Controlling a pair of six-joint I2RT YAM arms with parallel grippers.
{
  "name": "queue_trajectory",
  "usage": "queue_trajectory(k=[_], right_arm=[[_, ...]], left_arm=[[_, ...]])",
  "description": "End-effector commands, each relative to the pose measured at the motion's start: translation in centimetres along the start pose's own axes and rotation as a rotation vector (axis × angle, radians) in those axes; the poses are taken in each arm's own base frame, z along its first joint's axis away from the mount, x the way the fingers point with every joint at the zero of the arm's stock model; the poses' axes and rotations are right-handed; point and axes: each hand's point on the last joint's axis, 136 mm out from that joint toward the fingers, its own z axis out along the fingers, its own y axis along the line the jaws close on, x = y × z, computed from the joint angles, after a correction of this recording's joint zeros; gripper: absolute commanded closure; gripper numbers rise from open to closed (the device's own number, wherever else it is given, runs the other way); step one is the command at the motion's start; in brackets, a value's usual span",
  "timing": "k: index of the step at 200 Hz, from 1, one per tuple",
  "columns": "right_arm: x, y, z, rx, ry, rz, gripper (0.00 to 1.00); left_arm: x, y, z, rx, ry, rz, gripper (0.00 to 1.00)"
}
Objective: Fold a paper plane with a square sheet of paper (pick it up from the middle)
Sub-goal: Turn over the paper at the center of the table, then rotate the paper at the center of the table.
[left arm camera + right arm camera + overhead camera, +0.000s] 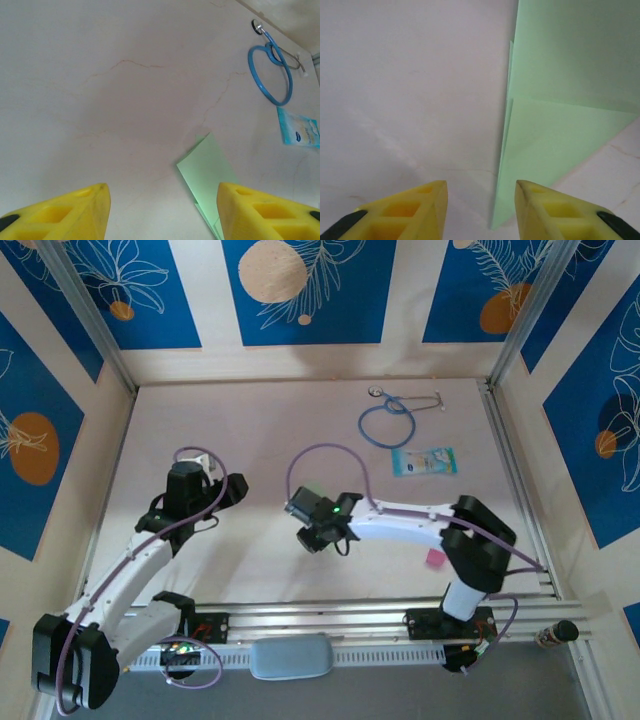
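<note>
My left gripper [162, 189] hangs open and empty. The square sheet of paper [207, 165] lies flat on the table [100, 100], already creased, with its flaps layered. My right gripper [480, 184] is spread too, holding nothing, its right finger by the folded edge. I'd press along that crease and keep the edges lined up. No containers here, the stethoscope [270, 75] and teal packet [300, 132] just lie loose at the far right.

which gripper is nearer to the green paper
Right. The right gripper is right at the green paper, whose folded edge runs just past its fingertips. The left gripper is farther back, with the paper ahead and to its right.
</note>
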Motion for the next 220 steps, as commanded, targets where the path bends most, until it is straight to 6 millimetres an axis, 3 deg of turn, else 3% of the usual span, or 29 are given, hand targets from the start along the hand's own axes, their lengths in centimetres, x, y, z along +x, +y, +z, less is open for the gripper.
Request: queue_trajectory(k=[1, 32, 72, 112, 130, 153, 189, 204, 220], right_arm=[[-1.9, 0.3, -1.6, -0.259, -0.092, 0.220, 0.65], [-1.8, -2.2, -1.1, -0.430, -0.096, 0.455, 0.86], [-1.7, -3.6, 0.6, -0.500, -0.055, 0.582, 0.92], [-0.5, -4.2, 1.6, -0.452, 0.040, 0.680, 0.92], [0.0, -3.8, 0.4, -0.467, 0.097, 0.726, 0.92], [-0.3, -3.6, -0.7, -0.507, 0.120, 0.773, 0.91], [-1.1, -4.7, 0.2, -0.465, 0.112, 0.799, 0.91], [-1.7, -4.3, 0.6, -0.485, 0.098, 0.753, 0.91], [-1.3, -4.8, 0.6, -0.396, 0.111, 0.795, 0.92]], left_arm=[[1.0, -0.6, 0.5, 0.059, 0.056, -0.005, 0.44], [2.0, -2.0, 1.6, 0.150, 0.130, -0.026, 0.56], [3.3, -3.1, 2.7, 0.218, 0.226, -0.089, 0.66], [4.2, -1.6, 3.1, 0.134, 0.270, -0.171, 0.68], [3.9, -1.6, 3.1, 0.128, 0.263, -0.188, 0.69], [4.0, -0.1, 3.0, 0.045, 0.237, -0.235, 0.74], [2.7, -2.1, 2.0, 0.150, 0.188, -0.181, 0.73], [2.5, -3.4, 1.5, 0.215, 0.182, -0.127, 0.72], [2.6, -3.6, 1.0, 0.235, 0.175, -0.135, 0.72]])
